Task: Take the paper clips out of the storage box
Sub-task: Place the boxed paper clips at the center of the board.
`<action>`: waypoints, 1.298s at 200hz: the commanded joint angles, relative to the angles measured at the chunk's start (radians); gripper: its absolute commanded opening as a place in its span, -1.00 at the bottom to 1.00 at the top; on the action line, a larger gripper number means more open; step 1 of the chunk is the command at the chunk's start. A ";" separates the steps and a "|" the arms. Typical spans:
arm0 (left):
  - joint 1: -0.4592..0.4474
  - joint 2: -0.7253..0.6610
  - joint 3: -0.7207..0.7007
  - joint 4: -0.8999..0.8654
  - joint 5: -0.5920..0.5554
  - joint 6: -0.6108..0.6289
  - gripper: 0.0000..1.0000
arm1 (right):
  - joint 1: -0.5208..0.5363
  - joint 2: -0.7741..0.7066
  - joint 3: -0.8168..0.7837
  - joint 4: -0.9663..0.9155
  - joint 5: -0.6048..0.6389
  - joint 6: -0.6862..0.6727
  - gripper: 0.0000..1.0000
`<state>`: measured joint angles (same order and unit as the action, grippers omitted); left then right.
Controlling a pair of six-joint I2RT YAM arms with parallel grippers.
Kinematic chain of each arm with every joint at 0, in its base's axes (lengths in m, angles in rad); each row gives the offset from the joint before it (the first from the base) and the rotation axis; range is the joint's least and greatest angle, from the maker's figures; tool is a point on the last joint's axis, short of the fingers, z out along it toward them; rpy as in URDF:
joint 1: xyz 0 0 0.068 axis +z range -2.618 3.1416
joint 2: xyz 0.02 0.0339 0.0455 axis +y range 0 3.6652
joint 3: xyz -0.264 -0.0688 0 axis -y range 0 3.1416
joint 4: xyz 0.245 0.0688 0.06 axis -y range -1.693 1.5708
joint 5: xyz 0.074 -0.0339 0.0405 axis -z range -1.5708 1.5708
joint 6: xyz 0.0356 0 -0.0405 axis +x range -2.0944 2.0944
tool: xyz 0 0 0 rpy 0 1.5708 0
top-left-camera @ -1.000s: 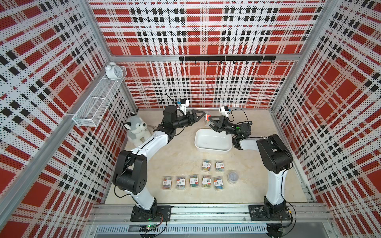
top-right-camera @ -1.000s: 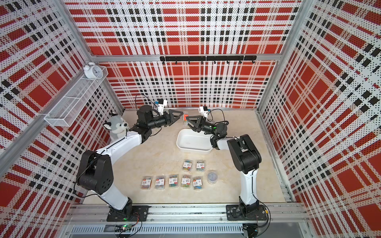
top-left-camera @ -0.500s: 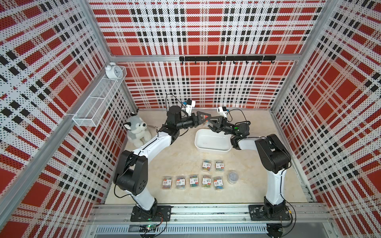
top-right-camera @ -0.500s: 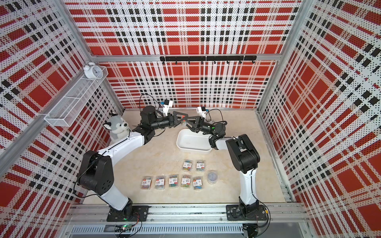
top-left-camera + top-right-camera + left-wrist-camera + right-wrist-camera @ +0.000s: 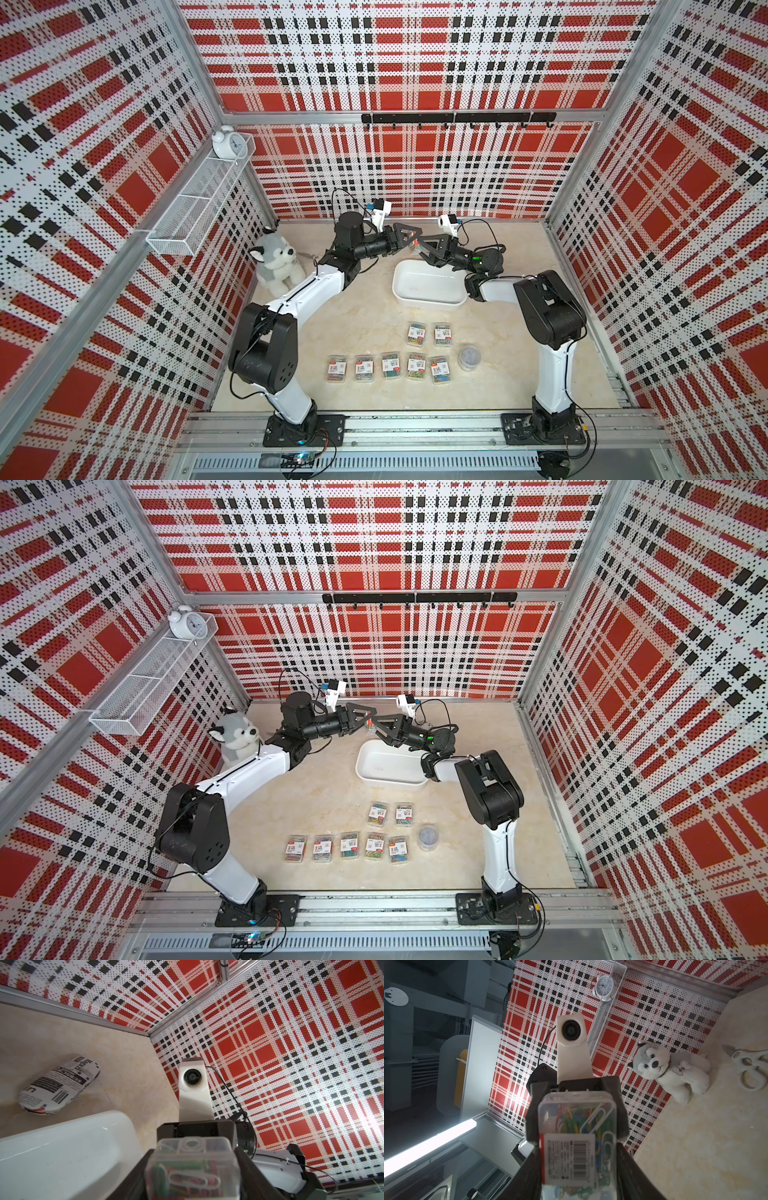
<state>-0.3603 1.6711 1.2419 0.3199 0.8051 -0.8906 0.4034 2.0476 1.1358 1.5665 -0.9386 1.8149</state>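
Observation:
One clear case of paper clips (image 5: 413,245) hangs in the air behind the storage box (image 5: 430,305), gripped from one end. My left gripper (image 5: 408,240) is still closing on the other end; in the left wrist view the case (image 5: 192,1169) fills its jaws. My right gripper (image 5: 420,250) is shut on the labelled end, the case (image 5: 577,1142) between its fingers. The white box (image 5: 390,786) looks empty in both top views. Several more cases (image 5: 390,366) and a round tub (image 5: 470,357) lie on the table in front of the box.
A plush husky (image 5: 276,262) sits at the back left, with white scissors (image 5: 749,1066) beside it. A black-and-white printed pouch (image 5: 58,1084) lies behind the box. A wire basket (image 5: 199,208) with an alarm clock (image 5: 227,143) hangs on the left wall.
My left gripper has swung right to meet the right gripper and is closing on the case held there. The right gripper has kept its grip and shifted slightly left.

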 commanded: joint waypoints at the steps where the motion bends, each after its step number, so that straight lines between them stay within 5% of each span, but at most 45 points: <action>1: 0.006 -0.017 0.005 0.010 -0.010 0.022 0.12 | 0.008 0.010 0.012 0.043 -0.011 0.015 -0.22; 68: 0.007 -0.023 -0.006 0.010 -0.013 0.019 -0.14 | 0.008 0.015 0.013 0.073 -0.017 0.029 -0.05; 127: 0.006 -0.030 -0.008 0.023 0.006 0.015 -0.25 | 0.008 0.005 0.007 0.072 -0.025 0.012 0.41; 200: 0.028 -0.092 -0.049 0.084 0.057 -0.042 -0.29 | -0.026 0.009 -0.033 0.069 -0.019 0.003 0.51; 259: 0.144 -0.236 -0.125 0.008 0.082 -0.064 -0.27 | -0.124 -0.030 -0.073 0.029 -0.036 -0.020 0.52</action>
<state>-0.2722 1.5185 1.1297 0.3508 0.8646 -0.9585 0.3267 2.0575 1.0710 1.5883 -0.9558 1.8191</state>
